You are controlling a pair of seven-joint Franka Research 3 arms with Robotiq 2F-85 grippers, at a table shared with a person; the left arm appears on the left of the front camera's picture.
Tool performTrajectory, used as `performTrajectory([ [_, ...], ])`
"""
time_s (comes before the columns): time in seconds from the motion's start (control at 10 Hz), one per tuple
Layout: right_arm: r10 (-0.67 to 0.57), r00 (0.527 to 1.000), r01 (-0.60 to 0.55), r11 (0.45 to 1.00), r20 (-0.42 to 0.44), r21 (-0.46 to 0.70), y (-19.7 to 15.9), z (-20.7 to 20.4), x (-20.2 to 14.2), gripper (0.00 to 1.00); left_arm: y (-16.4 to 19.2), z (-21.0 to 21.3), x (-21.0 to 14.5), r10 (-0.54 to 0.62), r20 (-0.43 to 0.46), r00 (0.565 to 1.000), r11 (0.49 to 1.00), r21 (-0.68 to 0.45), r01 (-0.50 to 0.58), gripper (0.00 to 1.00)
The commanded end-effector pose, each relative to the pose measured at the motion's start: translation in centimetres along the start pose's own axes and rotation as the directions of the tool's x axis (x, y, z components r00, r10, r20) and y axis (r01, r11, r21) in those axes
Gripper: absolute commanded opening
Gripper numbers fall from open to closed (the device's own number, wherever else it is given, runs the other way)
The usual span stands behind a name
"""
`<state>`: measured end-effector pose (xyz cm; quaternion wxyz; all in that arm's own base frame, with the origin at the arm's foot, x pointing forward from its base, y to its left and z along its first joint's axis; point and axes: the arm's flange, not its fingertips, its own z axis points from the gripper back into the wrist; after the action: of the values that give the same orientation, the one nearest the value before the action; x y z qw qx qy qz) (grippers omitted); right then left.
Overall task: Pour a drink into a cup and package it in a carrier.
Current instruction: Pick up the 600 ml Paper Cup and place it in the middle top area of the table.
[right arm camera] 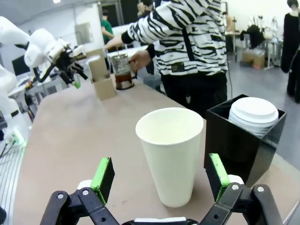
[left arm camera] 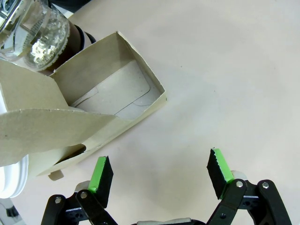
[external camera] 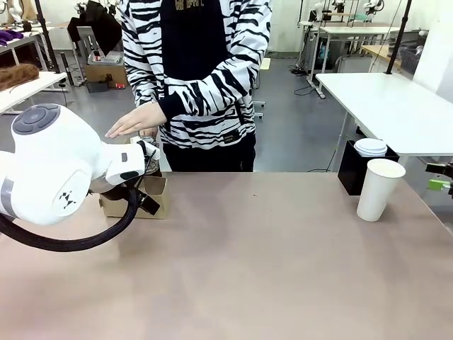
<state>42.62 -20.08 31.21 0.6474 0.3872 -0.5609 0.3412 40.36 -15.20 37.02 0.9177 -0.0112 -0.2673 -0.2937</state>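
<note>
The white paper cup [external camera: 379,188] stands upright at the table's right; in the right wrist view the cup [right arm camera: 171,154] is just ahead of my open right gripper [right arm camera: 159,176], beyond its green pads [right arm camera: 103,173]. The brown cardboard carrier [external camera: 152,193] sits at the far left. My left gripper [left arm camera: 160,171] hovers open over bare table beside the carrier [left arm camera: 108,101], holding nothing. Behind the carrier stands the glass carafe [left arm camera: 35,33] with the dark drink [right arm camera: 123,80]; a person's hand [right arm camera: 139,58] is at the carafe [right arm camera: 121,69].
A black box [external camera: 352,170] holding stacked white lids [external camera: 370,146] stands just behind the cup at the far right edge. The person in a striped top [external camera: 195,71] stands at the far side. The table's middle and near side are bare.
</note>
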Motion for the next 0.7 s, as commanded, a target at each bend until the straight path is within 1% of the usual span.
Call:
performTrajectory([
  [0.0, 0.026, 0.997, -0.027, 0.999, 0.074, 0.017, -1.1, -0.7, -1.7, 1.0, 0.0, 0.0, 0.0, 0.0, 0.001, 1.0, 1.0, -0.001, 0.0, 1.0],
  [0.1, 0.027, 0.996, -0.029, 0.999, 0.085, 0.022, -1.1, -1.3, -2.4, 1.0, 0.0, 0.0, 0.0, 0.0, 0.001, 1.0, 1.0, -0.001, 0.0, 1.0],
  [0.2, 0.04, 0.996, -0.041, 0.999, 0.079, 0.014, -1.1, -2.1, -3.0, 1.0, 0.0, 0.0, 0.0, 0.0, 0.001, 1.0, 1.0, -0.001, 0.0, 1.0],
  [0.3, 0.041, 0.999, -0.041, 0.999, 0.03, -0.007, -0.7, -2.0, -2.3, 1.0, 0.0, 0.0, 0.0, 0.0, 0.001, 1.0, 1.0, -0.001, 0.0, 1.0],
  [0.4, -0.007, 0.998, 0.006, 1.0, 0.06, 0.023, -0.4, -1.6, -3.2, 1.0, 0.0, 0.0, 0.0, 0.0, 0.001, 1.0, 1.0, -0.001, 0.0, 1.0],
  [0.6, -0.004, 0.999, 0.002, 1.0, 0.05, 0.025, -0.5, -2.0, -3.4, 1.0, 0.0, 0.0, 0.0, 0.0, 0.001, 1.0, 1.0, -0.001, 0.0, 1.0],
])
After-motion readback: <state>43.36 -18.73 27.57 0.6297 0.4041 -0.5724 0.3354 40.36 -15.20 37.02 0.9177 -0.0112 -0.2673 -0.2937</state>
